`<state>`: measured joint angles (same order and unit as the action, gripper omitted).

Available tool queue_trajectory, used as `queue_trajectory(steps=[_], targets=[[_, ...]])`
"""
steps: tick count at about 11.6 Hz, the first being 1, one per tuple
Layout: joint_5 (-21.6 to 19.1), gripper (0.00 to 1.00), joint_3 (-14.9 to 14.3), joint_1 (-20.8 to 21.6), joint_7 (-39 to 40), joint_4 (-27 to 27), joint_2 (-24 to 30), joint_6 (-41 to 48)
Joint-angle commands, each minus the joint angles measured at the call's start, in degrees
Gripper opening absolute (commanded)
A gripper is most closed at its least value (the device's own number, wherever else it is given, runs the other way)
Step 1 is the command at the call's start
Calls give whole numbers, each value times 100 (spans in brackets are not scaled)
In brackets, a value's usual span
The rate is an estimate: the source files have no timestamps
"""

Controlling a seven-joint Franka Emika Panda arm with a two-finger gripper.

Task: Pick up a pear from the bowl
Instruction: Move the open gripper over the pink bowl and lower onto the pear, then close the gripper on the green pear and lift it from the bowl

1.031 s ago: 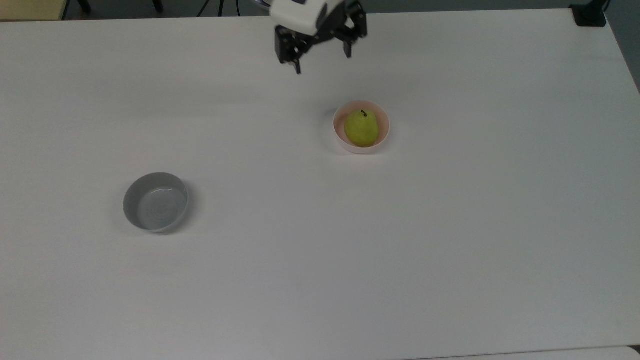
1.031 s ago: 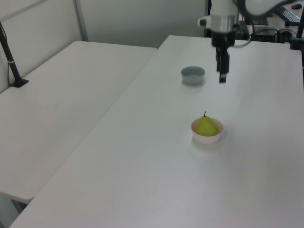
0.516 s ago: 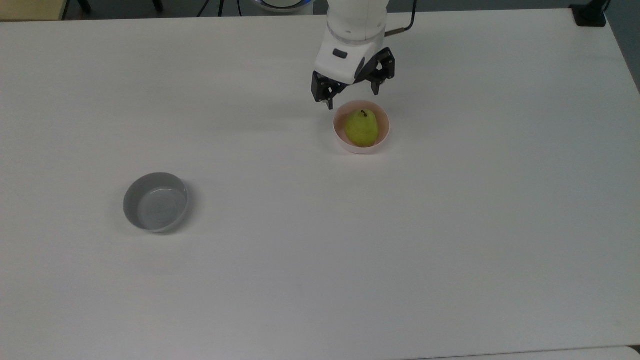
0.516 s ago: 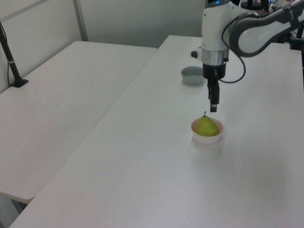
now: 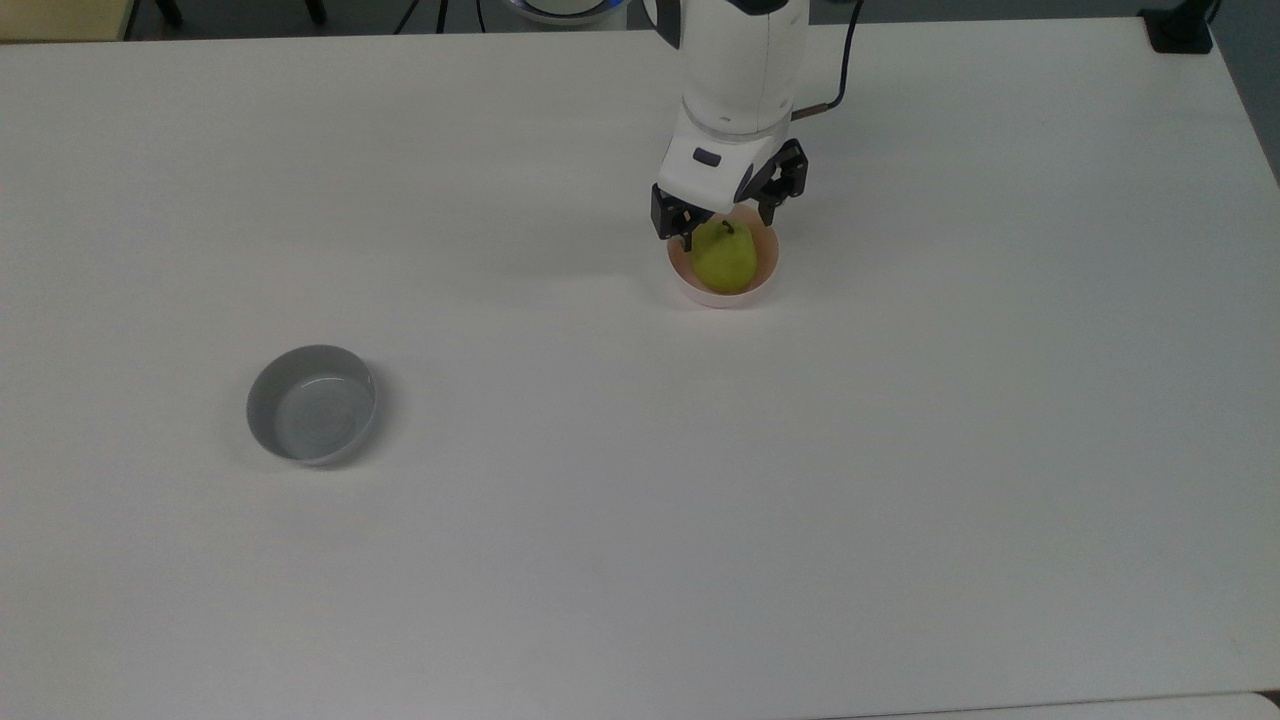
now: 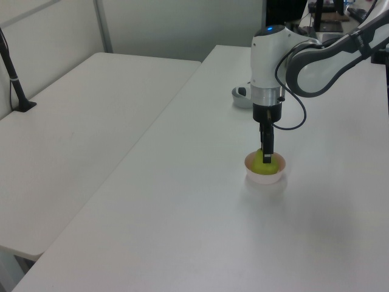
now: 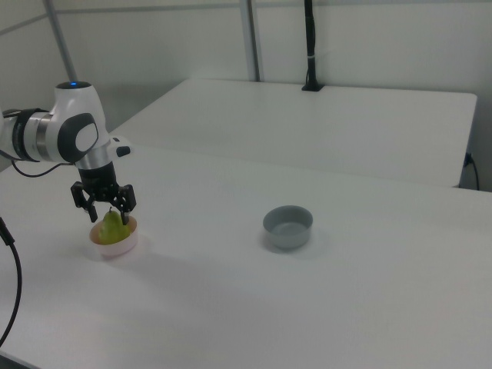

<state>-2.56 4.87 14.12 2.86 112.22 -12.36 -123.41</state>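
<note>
Hand: my hand [image 5: 727, 225] hung pointing straight down over the pink bowl [image 5: 722, 291], its two black fingers spread apart, one on each side of the pear's top; in the right view the hand [image 7: 105, 213] straddled the fruit with a gap showing on both sides, so nothing was gripped.
Fingers: in the top view one fingertip [image 5: 686, 240] sat at the bowl's rim on the top view's left, the other [image 5: 768, 212] at the rim on the top view's right.
Pear: the yellow-green pear [image 5: 724, 259] lay inside the pink bowl, stem end toward the hand; I saw it in the left view [image 6: 262, 167] and in the right view [image 7: 114, 227] too.
Bowl: the bowl stood on the white tabletop [image 5: 640, 520]; from the left view [image 6: 265, 176] the hand [image 6: 266, 159] reached down into it.
Grey bowl: a grey bowl [image 5: 311, 404] stood well apart from the pink one, toward the top view's lower left; in the right view [image 7: 288, 227] it held nothing.
Arm: the white arm [image 6: 316, 58] came in from the left view's right.
</note>
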Motion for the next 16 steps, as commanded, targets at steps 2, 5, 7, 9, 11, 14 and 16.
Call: queue_trajectory(steps=[2, 5, 7, 9, 11, 14, 16], targets=[[88, 25, -12, 47, -102, 239, 23, -201], [89, 0, -12, 47, -102, 230, 40, -201], [89, 0, -12, 29, -110, 222, 110, -140], [89, 0, -3, -14, -110, 204, 312, -53], [89, 0, -12, -50, -119, 169, 576, 228], [80, 0, -12, -172, -119, 12, 953, 640], [80, 0, -12, -391, -110, -287, 1182, 1106]])
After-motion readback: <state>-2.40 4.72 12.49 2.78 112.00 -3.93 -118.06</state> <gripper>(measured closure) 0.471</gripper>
